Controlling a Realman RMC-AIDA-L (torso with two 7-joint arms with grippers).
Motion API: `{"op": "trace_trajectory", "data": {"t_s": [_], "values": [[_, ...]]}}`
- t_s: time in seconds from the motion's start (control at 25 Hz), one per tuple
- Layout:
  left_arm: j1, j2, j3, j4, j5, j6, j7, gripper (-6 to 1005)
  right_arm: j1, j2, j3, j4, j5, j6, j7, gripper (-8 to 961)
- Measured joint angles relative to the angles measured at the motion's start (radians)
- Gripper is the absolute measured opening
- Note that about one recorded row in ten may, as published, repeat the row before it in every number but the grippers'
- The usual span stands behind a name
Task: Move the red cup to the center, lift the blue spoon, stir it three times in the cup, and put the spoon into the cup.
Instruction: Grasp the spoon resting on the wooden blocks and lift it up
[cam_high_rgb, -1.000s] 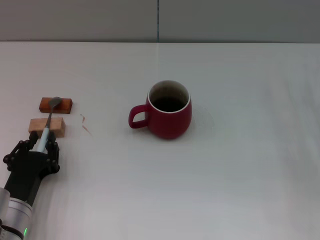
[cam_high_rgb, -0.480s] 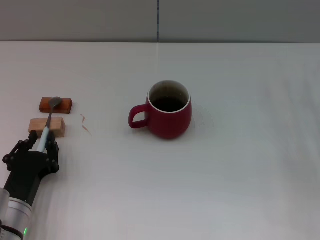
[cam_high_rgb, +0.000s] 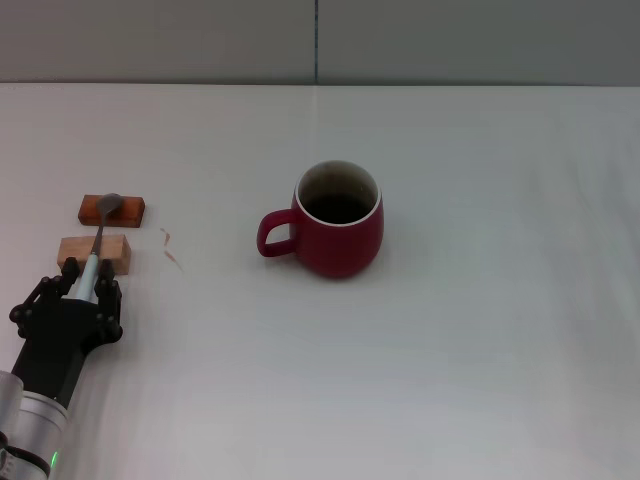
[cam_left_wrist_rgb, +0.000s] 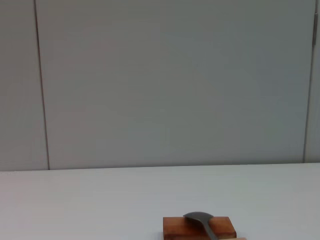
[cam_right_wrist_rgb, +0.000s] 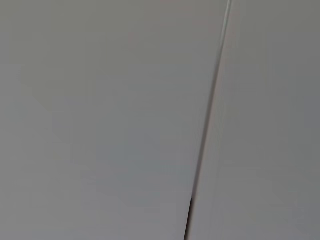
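A plain white surface (cam_high_rgb: 480, 330) runs back to a grey panelled wall (cam_high_rgb: 450, 40) with one vertical seam. The red cup (cam_high_rgb: 340, 220) stands upright near the middle, handle toward the robot's left, dark inside. At the left edge, the blue spoon (cam_high_rgb: 97, 245) lies across a pale wooden block (cam_high_rgb: 95, 254), its grey bowl on a reddish block (cam_high_rgb: 112, 209) beyond. The left hand (cam_high_rgb: 78, 290) is closed narrowly around the spoon's handle end. A small brownish mark (cam_high_rgb: 171, 247) lies beside the blocks.

A plain white counter (cam_high_rgb: 480, 380) carries the red cup (cam_high_rgb: 338, 222) near its middle; two small wooden blocks (cam_high_rgb: 112, 209) (cam_high_rgb: 94, 253) sit far left; a tiny brown scrap (cam_high_rgb: 171, 248) lies beside them.
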Motion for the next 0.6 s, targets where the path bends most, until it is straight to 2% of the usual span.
{"op": "trace_trajectory", "data": {"t_s": [0.6], "values": [[-0.003, -0.001, 0.000, -0.004, 0.000, -0.003, -0.001, 354, 0.000, -0.003, 0.000, 0.000, 0.000, -0.001, 0.000, 730]]}}
